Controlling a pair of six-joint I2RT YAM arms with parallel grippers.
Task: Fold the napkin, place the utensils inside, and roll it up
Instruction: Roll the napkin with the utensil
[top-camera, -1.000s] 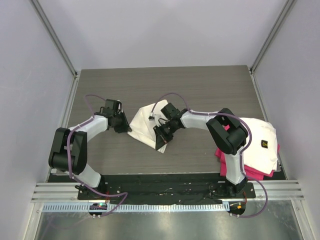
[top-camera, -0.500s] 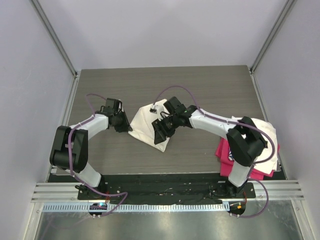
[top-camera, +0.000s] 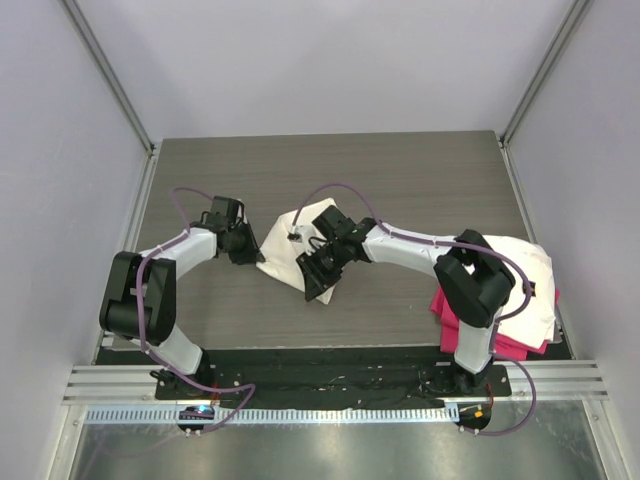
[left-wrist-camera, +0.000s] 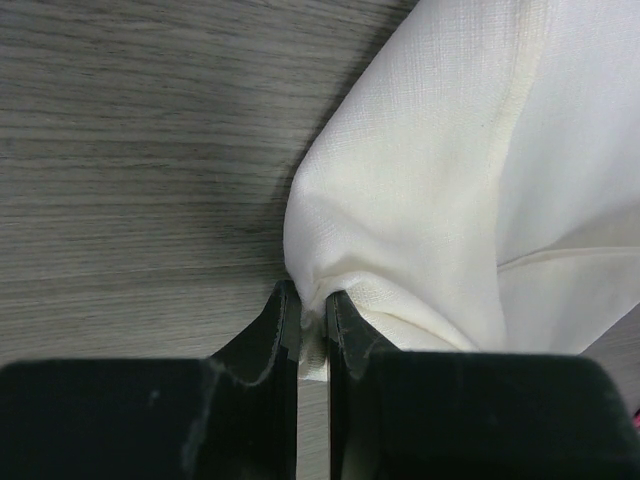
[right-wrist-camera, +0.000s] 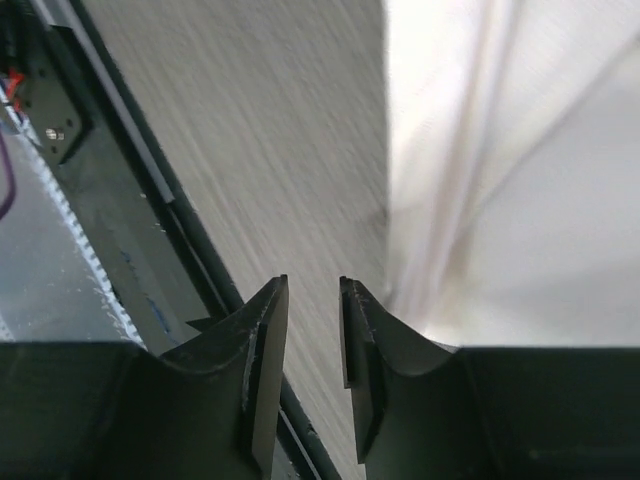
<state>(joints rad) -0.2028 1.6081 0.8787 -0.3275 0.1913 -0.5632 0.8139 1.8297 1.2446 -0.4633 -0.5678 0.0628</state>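
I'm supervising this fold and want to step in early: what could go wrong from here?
The left gripper pinches only a small tip of the napkin; a tug might slip it free. The right gripper stands open beside the napkin edge, with only table between its fingers, so closing could miss.

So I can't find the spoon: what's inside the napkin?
Only cream cloth folds show on the napkin; no spoon is visible. Anything inside or beneath it is covered by cloth and the right gripper.

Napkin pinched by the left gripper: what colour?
Plain cream-white napkin, no pattern; left wrist view shows it best.
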